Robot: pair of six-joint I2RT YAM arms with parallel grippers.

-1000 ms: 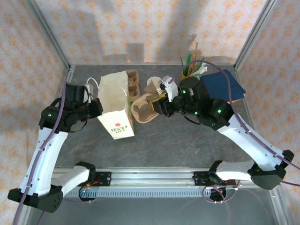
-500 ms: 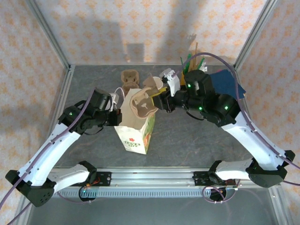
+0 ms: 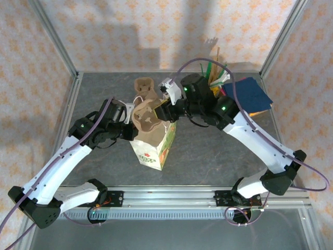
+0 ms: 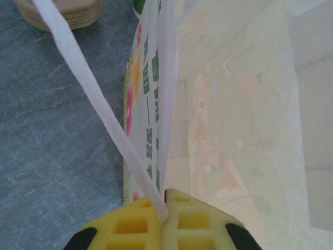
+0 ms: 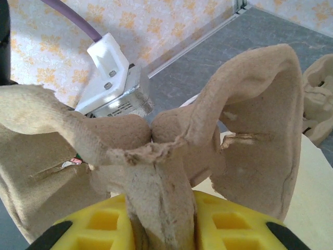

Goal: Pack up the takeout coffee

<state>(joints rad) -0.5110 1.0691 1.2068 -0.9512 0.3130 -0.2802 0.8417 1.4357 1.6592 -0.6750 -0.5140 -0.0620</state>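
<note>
We see a grey, stone-look worktop [image 3: 218, 151] closed in by walls [image 3: 156, 26] papered with an orange flower pattern. A paper bag [image 3: 156, 146] printed in green and red stands upright near the middle. The left pincer [image 4: 164, 205] is pressed together on the bag's white handle [image 4: 104, 114], which runs up from between its yellow fingers. The right pincer [image 5: 158, 208] is clamped on the centre ridge of a pulp cup carrier [image 5: 156, 146] and holds it just over the bag's open mouth. We see no cup in the carrier's pockets. Behind the bag lies a stack of pulp carriers [image 3: 144, 86]. At the far right are dark blue napkins [image 3: 250, 92], and beside them a holder of green sticks [image 3: 216, 73]. We cannot tell where the takeout coffee is.
</note>
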